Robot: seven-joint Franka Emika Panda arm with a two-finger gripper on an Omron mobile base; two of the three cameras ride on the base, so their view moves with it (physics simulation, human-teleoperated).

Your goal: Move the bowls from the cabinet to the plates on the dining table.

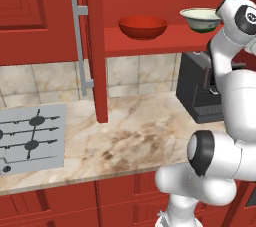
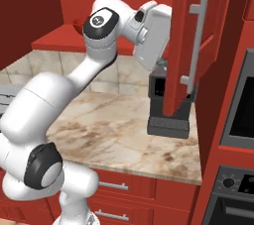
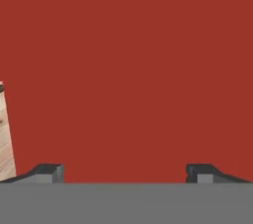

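In the left base view, the cabinet (image 1: 95,46) stands open, its door swung out edge-on with a long grey bar handle (image 1: 80,46) on its face. On the red inner shelf (image 1: 150,41) the red bowl (image 1: 142,27) sits at about 12 o'clock in the picture, and the cream-white bowl (image 1: 201,19) with its dark green foot sits well apart from it, toward 1 o'clock. The white arm (image 1: 225,121) rises from 4 o'clock and its upper joint passes just beside the cream-white bowl. Below the shelf lies the marble desk (image 1: 135,136), with a grey cooktop (image 1: 30,138) at 9 o'clock and a black appliance (image 1: 200,91) at 3 o'clock against the tiled wall.

In the right base view, the arm (image 2: 59,100) bends up from 7 o'clock and its wrist reaches toward 1 o'clock, behind the open cabinet door (image 2: 191,40). The fingers are hidden by that door. A sliver of the red bowl (image 2: 78,23) shows behind the arm's upper joint at 11 o'clock.

In the hand view, the hand (image 3: 124,173) faces a flat red surface close up. Its two dark fingertips (image 3: 48,172) stand wide apart at the bottom with nothing between them. A strip of pale wood floor shows at 9 o'clock.
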